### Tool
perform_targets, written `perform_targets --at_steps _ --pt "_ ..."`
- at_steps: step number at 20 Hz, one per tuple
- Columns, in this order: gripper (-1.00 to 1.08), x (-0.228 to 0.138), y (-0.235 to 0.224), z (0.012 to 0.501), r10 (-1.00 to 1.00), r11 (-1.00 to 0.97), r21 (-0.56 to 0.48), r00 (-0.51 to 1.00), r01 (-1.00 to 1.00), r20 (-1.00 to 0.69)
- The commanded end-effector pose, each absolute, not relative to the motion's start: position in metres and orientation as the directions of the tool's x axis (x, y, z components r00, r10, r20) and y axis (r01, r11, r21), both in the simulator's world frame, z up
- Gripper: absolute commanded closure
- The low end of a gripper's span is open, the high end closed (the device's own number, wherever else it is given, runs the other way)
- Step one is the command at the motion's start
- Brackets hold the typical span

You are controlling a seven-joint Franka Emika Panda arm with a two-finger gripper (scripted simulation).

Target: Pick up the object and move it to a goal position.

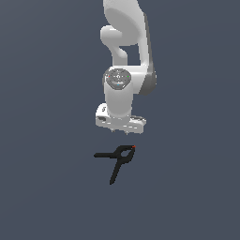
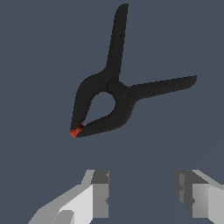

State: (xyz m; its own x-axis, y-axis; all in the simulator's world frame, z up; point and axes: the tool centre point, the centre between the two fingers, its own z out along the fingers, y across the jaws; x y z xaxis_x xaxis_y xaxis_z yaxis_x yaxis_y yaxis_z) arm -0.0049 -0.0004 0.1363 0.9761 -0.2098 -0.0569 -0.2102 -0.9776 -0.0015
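The object is a small black spring clamp (image 1: 120, 161) lying flat on the dark grey floor, its two thin handles splayed apart. Its red tip (image 1: 133, 146) points toward the exterior view's right. My white gripper (image 1: 122, 133) hangs just above and behind the clamp, not touching it. In the wrist view the clamp (image 2: 117, 86) shows whole, with the red tip (image 2: 76, 131) nearest my fingers (image 2: 99, 194). The gripper (image 2: 142, 197) is open, with only bare floor between its two pads.
The white arm (image 1: 124, 56) rises above the gripper toward the top of the exterior view. A plain dark grey surface (image 1: 47, 187) surrounds the clamp on all sides.
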Motion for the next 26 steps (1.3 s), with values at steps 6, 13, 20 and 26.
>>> perform_targets --at_steps 6,13,20,26 --pt "-0.2 0.004 -0.012 0.121 -0.392 -0.92 0.032 0.919 -0.391 -0.048" --pt "-0.2 0.013 -0.025 0.107 -0.56 -0.828 0.064 0.828 -0.557 -0.025" --pt "-0.2 0.021 -0.037 0.094 -0.704 -0.706 0.091 0.71 -0.702 0.012" --pt "-0.2 0.028 -0.048 0.083 -0.805 -0.584 0.105 0.591 -0.805 0.053"
